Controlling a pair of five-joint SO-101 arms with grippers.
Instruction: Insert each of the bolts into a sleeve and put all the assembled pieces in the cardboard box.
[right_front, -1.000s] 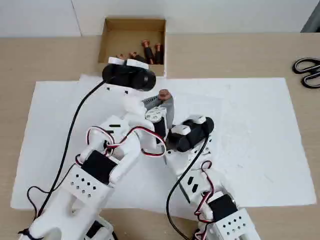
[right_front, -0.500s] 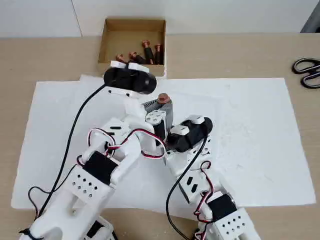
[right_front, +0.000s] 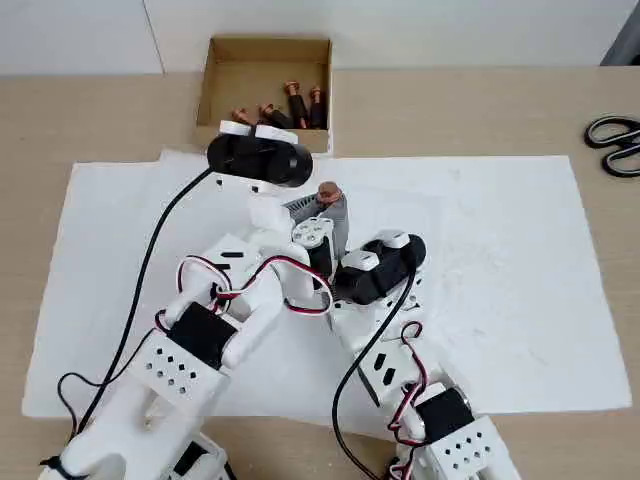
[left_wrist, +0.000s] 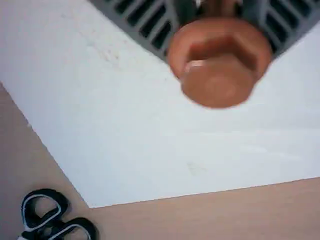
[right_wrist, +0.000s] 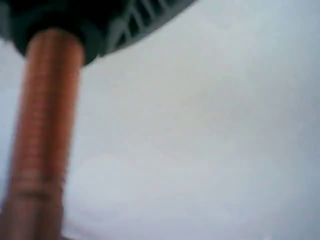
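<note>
right gripper (right_wrist: 102, 30) appears clamped on sleeve (right_wrist: 30, 20), bolt (right_wrist: 45, 125) through it | left gripper (left_wrist: 220, 12) pinched shut at bolt's head end (both hold one piece) | risk: a mistimed release could twist or drop it short of cardboard box (right_front: 205, 85)

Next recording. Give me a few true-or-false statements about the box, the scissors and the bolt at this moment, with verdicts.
1. The cardboard box already holds several assembled pieces. True.
2. The scissors lie inside the box. False: they lie on the bare table at its right edge, off the white paper.
3. A bolt with a copper-coloured head sits where the two arms meet, over the white paper. True.
4. The threaded shaft in the right wrist view is silver. False: it is copper-coloured.
</note>
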